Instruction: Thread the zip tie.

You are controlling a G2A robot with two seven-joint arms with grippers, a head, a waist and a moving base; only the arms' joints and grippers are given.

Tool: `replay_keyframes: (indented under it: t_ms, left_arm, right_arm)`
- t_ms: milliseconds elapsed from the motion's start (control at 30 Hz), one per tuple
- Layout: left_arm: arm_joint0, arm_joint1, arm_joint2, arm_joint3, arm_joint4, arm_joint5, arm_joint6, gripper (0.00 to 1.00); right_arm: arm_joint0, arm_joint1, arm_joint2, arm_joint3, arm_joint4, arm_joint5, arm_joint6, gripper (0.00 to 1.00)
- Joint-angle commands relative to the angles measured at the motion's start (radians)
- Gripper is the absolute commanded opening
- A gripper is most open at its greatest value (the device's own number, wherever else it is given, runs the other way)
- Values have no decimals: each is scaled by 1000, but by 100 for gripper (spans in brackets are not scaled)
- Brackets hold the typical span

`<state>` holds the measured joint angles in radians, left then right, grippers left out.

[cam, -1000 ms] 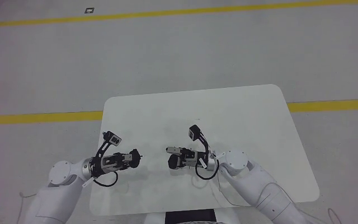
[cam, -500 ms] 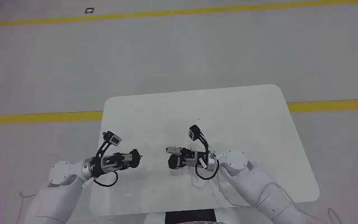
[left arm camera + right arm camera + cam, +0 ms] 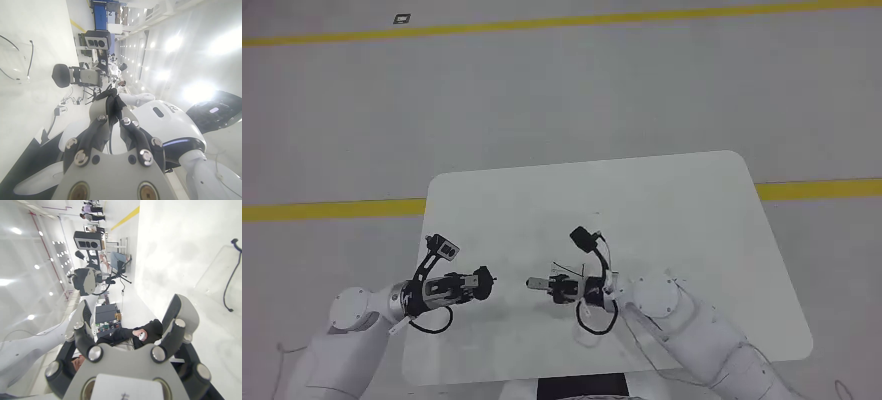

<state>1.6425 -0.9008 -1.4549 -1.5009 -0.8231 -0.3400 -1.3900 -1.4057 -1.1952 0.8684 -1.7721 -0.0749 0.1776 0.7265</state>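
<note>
Right wrist view: zip tie [image 3: 226,291] lies near-to-far on table [image 3: 170,247].

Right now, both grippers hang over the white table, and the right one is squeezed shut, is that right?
Not quite. The right gripper is open, its fingers spread wide and holding nothing, as the right wrist view shows. It and the left gripper do hang over the white table.

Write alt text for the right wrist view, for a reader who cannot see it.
The right gripper is open and empty, held near a white table. A black zip tie lies curved on a clear plastic sheet on that table, apart from the gripper. Farther off, the left gripper faces this camera.
</note>
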Motion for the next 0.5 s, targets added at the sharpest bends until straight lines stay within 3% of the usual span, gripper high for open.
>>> replay_keyframes:
  t_ms: [0, 233, 467]
  left_arm:
    - [0, 0, 0, 0, 0, 0, 0, 0]
    - [0, 0, 0, 0, 0, 0, 0, 0]
    - [0, 0, 0, 0, 0, 0, 0, 0]
  right_arm:
    - [9, 3, -24, -34, -94, 52, 13, 100]
    - [64, -1, -124, -83, -322, 156, 59, 100]
    - [105, -24, -186, -33, -519, 162, 52, 100]
